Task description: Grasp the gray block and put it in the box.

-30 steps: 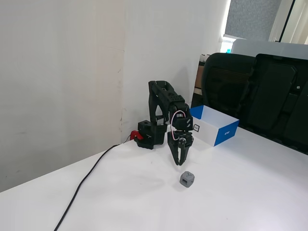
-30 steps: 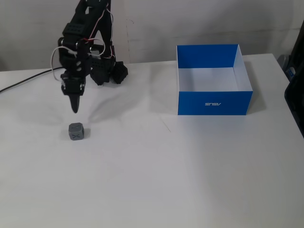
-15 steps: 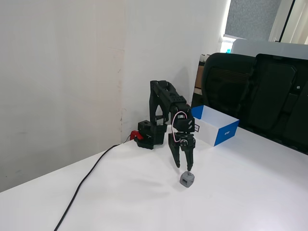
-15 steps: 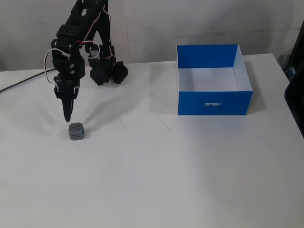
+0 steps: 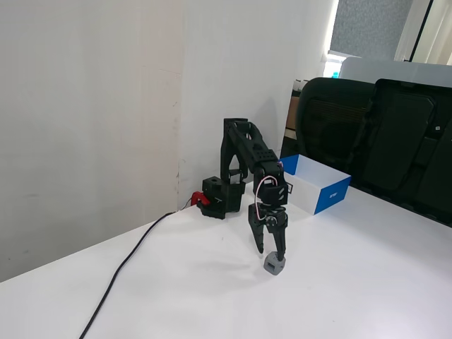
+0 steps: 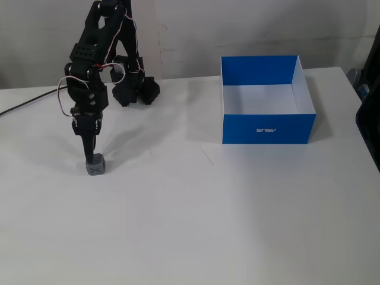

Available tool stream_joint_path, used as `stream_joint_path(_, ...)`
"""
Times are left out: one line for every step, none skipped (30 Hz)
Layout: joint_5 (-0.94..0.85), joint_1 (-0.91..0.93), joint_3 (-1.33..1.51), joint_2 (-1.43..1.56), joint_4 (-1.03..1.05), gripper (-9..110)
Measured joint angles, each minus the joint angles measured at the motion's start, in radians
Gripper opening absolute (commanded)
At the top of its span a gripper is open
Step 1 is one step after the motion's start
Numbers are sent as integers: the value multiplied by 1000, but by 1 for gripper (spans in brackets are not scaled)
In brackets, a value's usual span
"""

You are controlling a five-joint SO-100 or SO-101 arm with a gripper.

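In a fixed view, the gripper (image 5: 269, 253) has descended, its fingers spread, one of them over the gray block (image 5: 275, 265) on the table (image 5: 367, 282). In another fixed view, the tips now reach the block; the box (image 6: 268, 126) stands well apart. Getting the open fingers astride the block comes next.

- In a fixed view the gray block (image 6: 95, 165) sits on the table (image 6: 190, 225) at the left, directly under the gripper (image 6: 90, 155).
- The box (image 6: 267, 127) stands well apart to the right.
- The arm's base (image 6: 135, 90) is farther back, behind the block.
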Motion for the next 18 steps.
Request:
stream_joint_path(0, 0, -8, -5, 0, 25)
stream_joint_path(0, 0, -14, -6, 0, 25)
stream_joint_path(0, 0, -20, -8, 0, 25)
stream_joint_path(0, 0, -25, -8, 0, 25)
stream_joint_path(0, 0, -29, -8, 0, 25)
stream_joint_path(0, 0, -31, -8, 0, 25)
stream_joint_path(0, 0, -32, -8, 0, 25)
stream_joint_path(0, 0, -32, -8, 0, 25)
stream_joint_path(0, 0, -32, -9, 0, 25)
stream_joint_path(0, 0, -32, -14, 0, 25)
stream_joint_path(3, 6, -32, -21, 0, 26)
stream_joint_path(3, 14, -32, -29, 0, 27)
stream_joint_path(2, 20, -32, -34, 0, 28)
stream_joint_path(2, 28, -32, -38, 0, 29)
stream_joint_path(2, 31, -32, -43, 0, 29)
stream_joint_path(8, 31, -32, -46, 0, 29)
stream_joint_path(12, 31, -32, -48, 0, 29)
stream_joint_path(15, 29, -32, -48, 0, 28)
